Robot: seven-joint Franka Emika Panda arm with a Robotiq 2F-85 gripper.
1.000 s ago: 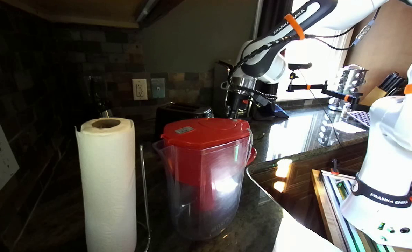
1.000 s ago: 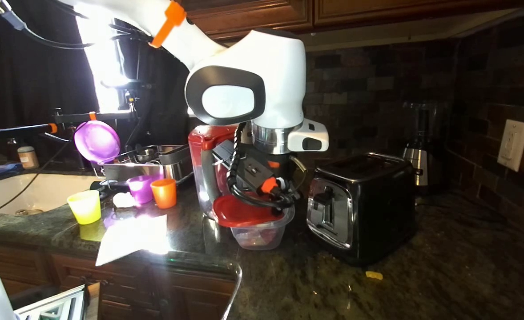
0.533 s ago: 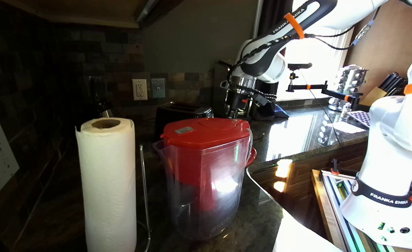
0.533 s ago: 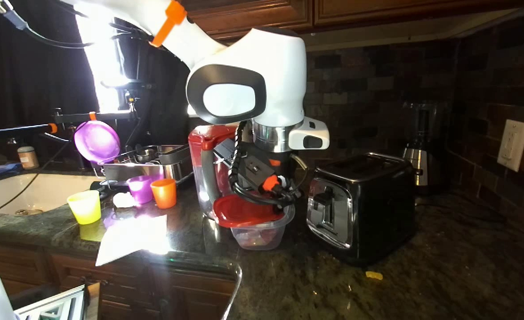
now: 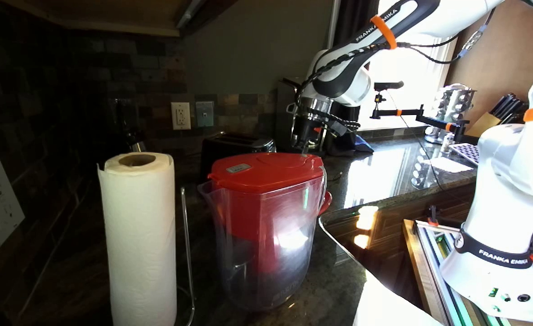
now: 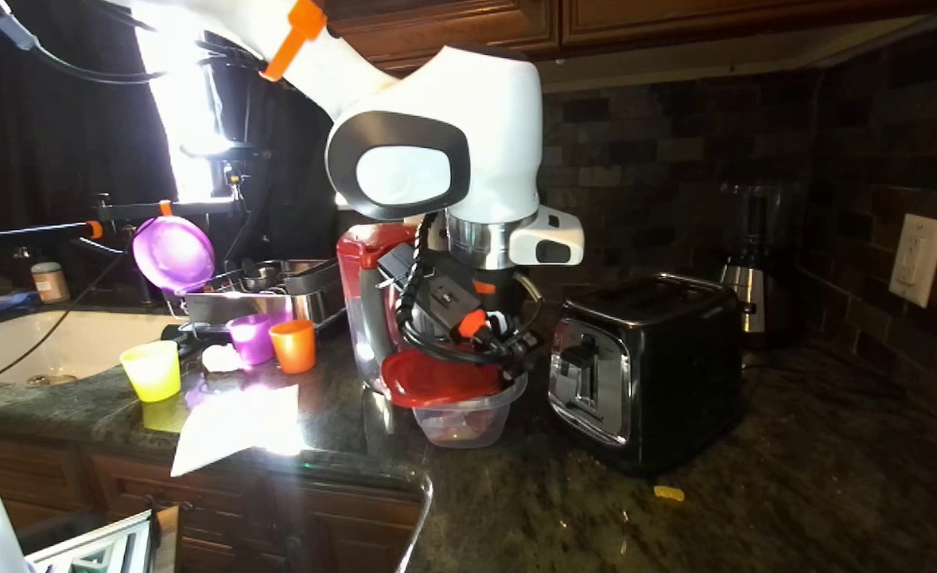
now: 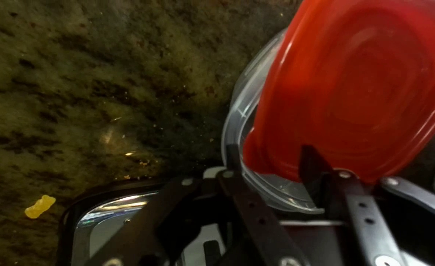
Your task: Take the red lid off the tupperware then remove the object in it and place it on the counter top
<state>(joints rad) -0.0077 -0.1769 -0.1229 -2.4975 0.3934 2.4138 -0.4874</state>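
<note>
The red lid (image 7: 365, 92) lies askew across the top of the clear tupperware (image 6: 464, 426), leaving part of the tub's rim uncovered on the toaster side. Blurred reddish and yellowish contents show through the tub's wall; the object inside cannot be made out clearly. My gripper (image 7: 271, 157) is open above that uncovered corner, its fingers apart: one over the tub's rim, the other over the lid's edge. Nothing is gripped. Dark, speckled counter top (image 7: 92, 74) spreads beneath the tub. In an exterior view, the pitcher hides lid and tub, with my gripper (image 5: 303, 147) just behind it.
A black toaster (image 6: 643, 374) stands close beside the tub, and the red-topped pitcher (image 5: 266, 226) on its opposite side. A small yellow piece (image 7: 40, 207) lies on the counter. Paper towels (image 5: 140, 240) and an orange cup (image 6: 293, 346) stand farther off.
My gripper has opened and the arm has barely moved. The lid and tub look unmoved.
</note>
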